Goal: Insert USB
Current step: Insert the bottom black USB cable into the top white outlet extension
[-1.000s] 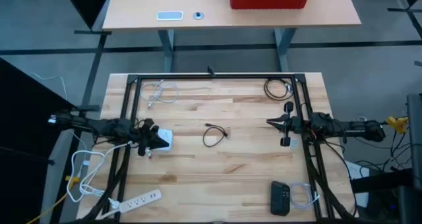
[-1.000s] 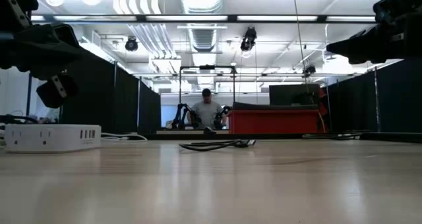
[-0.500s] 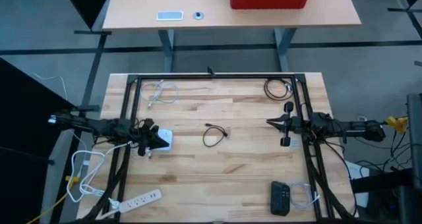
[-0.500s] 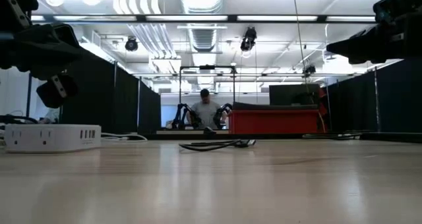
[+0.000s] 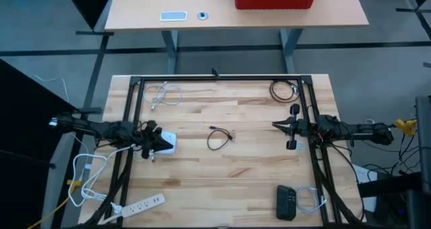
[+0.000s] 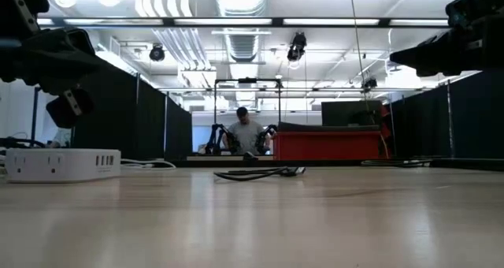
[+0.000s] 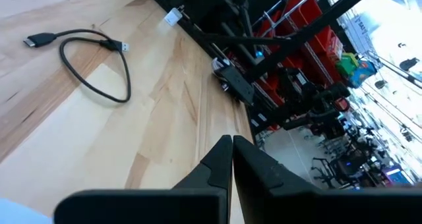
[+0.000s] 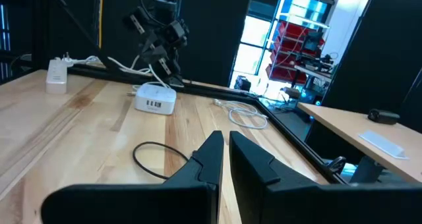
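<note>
Left gripper (image 5: 153, 145) hovers over the white charging hub (image 5: 166, 143) at the table's left side, fingers closed together, holding nothing. The black USB cable (image 5: 218, 139) lies looped on the wood (image 5: 256, 168), between the two grippers and apart from both. Right gripper (image 5: 281, 125) hangs above the table's right side, fingers apparently closed and empty, pointing toward the cable. A person (image 6: 247, 134) is visible in the far background.

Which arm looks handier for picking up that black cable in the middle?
Probably the right. Its claw points at the black cable over bare wood, while the left claw hovers above the white charger.
</note>
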